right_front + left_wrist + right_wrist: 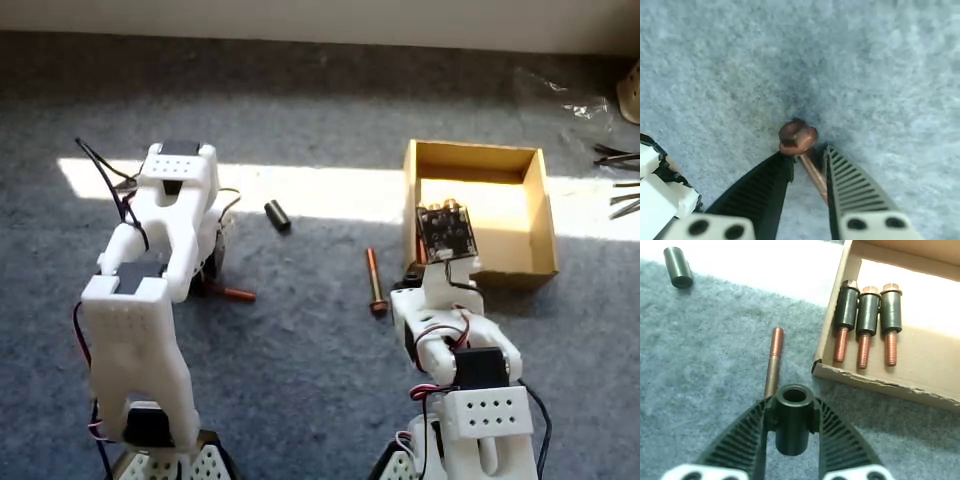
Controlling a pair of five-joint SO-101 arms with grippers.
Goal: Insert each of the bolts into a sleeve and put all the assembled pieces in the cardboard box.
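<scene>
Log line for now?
left end effector: holds bolt | right end effector: holds sleeve | cardboard box: three assembled pieces | carpet: loose bolt, loose sleeve

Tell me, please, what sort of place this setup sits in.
Likely a room floor indoors: grey carpet throughout, a band of sunlight across it, and a pale wall base along its far edge.

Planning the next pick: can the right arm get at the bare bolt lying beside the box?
Probably not to grasp: the loose bolt lies unobstructed just ahead, but the right pincer is shut on a sleeve.
</scene>
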